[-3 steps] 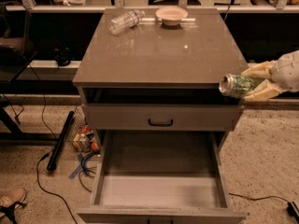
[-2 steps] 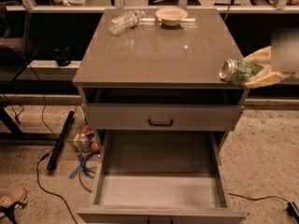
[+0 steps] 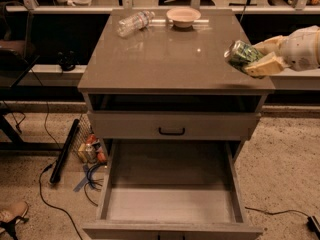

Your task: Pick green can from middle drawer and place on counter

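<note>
Can (image 3: 242, 54): shiny green-and-silver cylinder, tilted, clamped between the cream jaws over the right edge of the glossy brown tabletop (image 3: 165, 59). Drawer (image 3: 172, 204): grey wood-grain box, open, below-left of jaws.

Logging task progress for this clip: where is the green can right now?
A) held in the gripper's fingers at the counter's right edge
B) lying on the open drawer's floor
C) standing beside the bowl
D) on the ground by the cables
A: the green can sits tilted between the fingers of the gripper, at the right edge of the counter, well above the open middle drawer.
</note>
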Action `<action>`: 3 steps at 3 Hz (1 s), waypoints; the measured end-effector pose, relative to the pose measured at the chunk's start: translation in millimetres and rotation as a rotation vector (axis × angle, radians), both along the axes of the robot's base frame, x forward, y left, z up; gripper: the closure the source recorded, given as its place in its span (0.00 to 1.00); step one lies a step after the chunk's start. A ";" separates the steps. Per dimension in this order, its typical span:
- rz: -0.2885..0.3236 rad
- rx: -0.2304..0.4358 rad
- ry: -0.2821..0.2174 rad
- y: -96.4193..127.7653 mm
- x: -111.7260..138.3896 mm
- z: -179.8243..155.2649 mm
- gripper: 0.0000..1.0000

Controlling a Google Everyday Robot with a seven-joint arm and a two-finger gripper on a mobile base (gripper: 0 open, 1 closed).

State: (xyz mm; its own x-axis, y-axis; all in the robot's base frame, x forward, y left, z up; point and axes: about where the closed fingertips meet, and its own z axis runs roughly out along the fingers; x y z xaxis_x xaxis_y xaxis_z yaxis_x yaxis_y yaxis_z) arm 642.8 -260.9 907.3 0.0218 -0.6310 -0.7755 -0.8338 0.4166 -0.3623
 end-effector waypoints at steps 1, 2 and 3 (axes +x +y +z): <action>-0.073 0.054 0.018 12.5 21.3 -6.1 1.00; -0.113 0.056 0.068 19.8 45.4 -18.4 1.00; -0.130 0.039 0.124 22.7 66.2 -32.1 1.00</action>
